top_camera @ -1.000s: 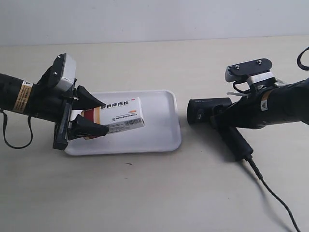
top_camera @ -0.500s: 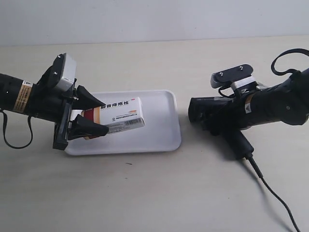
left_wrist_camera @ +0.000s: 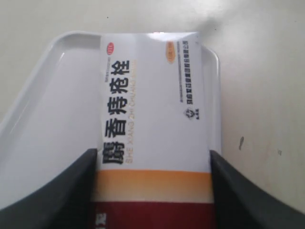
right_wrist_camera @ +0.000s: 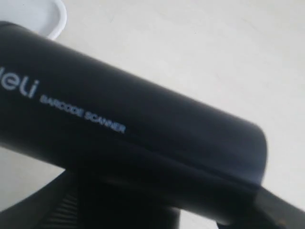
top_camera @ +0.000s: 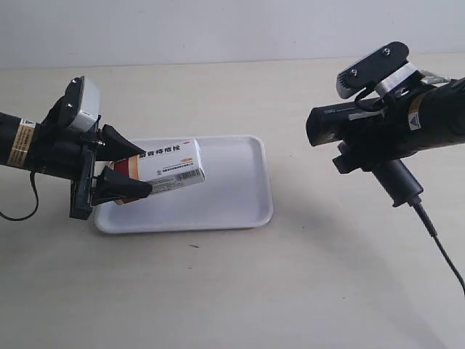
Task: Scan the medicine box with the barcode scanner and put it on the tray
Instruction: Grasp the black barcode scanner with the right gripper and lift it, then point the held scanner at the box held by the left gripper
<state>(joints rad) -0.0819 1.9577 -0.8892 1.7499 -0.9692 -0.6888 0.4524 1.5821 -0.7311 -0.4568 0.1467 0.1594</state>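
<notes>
My left gripper [top_camera: 125, 169] is shut on the medicine box [top_camera: 168, 166], a white carton with a red and tan band. It holds the box in the air over the left part of the white tray [top_camera: 232, 203], with the barcode side facing outward. In the left wrist view the box [left_wrist_camera: 152, 109] sits tight between both black fingers [left_wrist_camera: 52, 191], above the tray [left_wrist_camera: 43, 109]. My right gripper [top_camera: 356, 149] is shut on the black barcode scanner [top_camera: 341, 122], lifted off the table, its head pointing toward the box. The scanner [right_wrist_camera: 124, 133] fills the right wrist view.
The scanner's black cable [top_camera: 439, 243] trails down to the table at the exterior view's right. The tray's right half [top_camera: 240, 174] has nothing on it. A corner of the tray [right_wrist_camera: 47, 16] shows in the right wrist view.
The right arm has lifted the scanner off the table and raised its head toward the box. The left arm has drawn back to the left with the box, tilting it slightly.
</notes>
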